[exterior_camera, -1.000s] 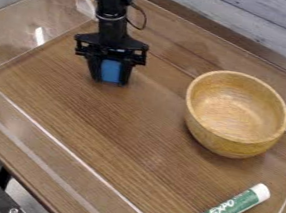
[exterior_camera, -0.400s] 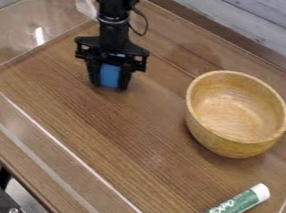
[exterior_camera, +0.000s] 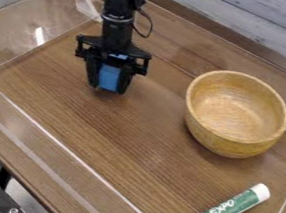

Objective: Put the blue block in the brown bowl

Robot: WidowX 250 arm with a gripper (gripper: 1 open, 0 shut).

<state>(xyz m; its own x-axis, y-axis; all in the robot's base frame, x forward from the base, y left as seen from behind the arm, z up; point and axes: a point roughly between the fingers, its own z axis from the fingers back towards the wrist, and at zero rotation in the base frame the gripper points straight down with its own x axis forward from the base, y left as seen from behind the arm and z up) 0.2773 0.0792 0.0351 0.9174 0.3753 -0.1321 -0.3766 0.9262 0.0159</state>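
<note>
A single black robot arm descends from the top of the frame, left of centre, its wrist vertical and cables trailing beside it. The black gripper (exterior_camera: 110, 76) points straight down, its two jaws closed around the small bright-blue rectangular block (exterior_camera: 110, 76).

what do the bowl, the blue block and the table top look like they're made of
Bowl: wood, light brown, matte, grain lines visible on the thick rim.
Blue block: probably plastic or painted wood; plain, uniform bright blue.
Table top: dark wood or wood-look laminate; streaked grain with a slight sheen.
</note>
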